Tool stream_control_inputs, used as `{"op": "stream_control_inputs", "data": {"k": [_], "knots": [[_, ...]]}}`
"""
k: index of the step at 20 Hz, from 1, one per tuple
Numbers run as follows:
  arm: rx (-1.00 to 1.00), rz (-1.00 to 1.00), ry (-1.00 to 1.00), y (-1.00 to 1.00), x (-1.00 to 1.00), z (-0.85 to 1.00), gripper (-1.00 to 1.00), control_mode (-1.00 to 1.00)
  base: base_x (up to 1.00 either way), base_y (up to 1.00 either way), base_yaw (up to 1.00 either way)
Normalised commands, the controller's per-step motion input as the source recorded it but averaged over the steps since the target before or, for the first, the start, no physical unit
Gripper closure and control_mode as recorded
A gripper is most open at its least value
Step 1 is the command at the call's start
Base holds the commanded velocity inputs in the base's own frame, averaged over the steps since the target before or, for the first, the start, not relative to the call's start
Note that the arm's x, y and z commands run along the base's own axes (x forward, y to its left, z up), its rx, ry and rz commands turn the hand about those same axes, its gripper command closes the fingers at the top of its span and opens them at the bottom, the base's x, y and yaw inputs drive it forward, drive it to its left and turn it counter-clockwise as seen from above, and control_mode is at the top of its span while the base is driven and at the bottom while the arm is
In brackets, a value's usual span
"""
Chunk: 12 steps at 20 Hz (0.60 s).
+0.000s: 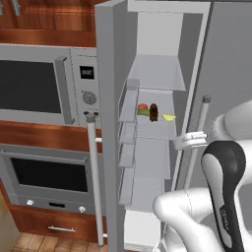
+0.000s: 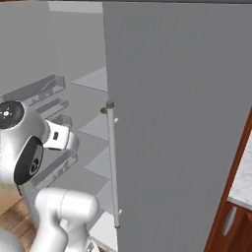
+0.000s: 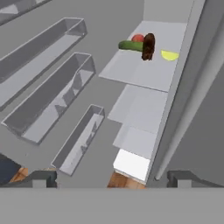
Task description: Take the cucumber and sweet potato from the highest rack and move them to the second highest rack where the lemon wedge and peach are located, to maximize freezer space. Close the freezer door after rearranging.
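The freezer stands open. On its second highest rack [image 1: 155, 129] lie the green cucumber [image 1: 143, 112] [image 3: 129, 45], the dark brown sweet potato [image 1: 153, 112] [image 3: 148, 46], the red peach [image 1: 142, 106] [image 3: 138, 38] and the yellow lemon wedge [image 1: 169, 117] [image 3: 169, 55], close together. The highest rack [image 1: 157, 71] sits above them. My gripper [image 1: 180, 142] [image 2: 73, 143] [image 3: 111, 179] hangs open outside the compartment, below and to the right of that rack, with nothing between its fingers.
The open freezer door [image 1: 106, 123] swings out on the left, with several bins [image 3: 52, 100] and a long handle [image 1: 94, 172]. The neighbouring closed door [image 2: 177, 123] with its handle [image 2: 112, 162] stands on the right. A microwave [image 1: 34, 86] and an oven [image 1: 47, 174] are further left.
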Motion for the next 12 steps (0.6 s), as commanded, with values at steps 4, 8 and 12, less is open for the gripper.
{"op": "stream_control_inputs", "data": {"k": [4,8,12], "knots": [[0.0,0.0,0.0,0.0,0.0,0.0,-1.0,1.0,-1.0,0.32,-0.02],[0.0,0.0,0.0,0.0,0.0,0.0,-1.0,1.0,-1.0,0.62,-0.11],[0.0,0.0,0.0,0.0,0.0,0.0,-1.0,1.0,-0.69,0.94,-0.3]]}}
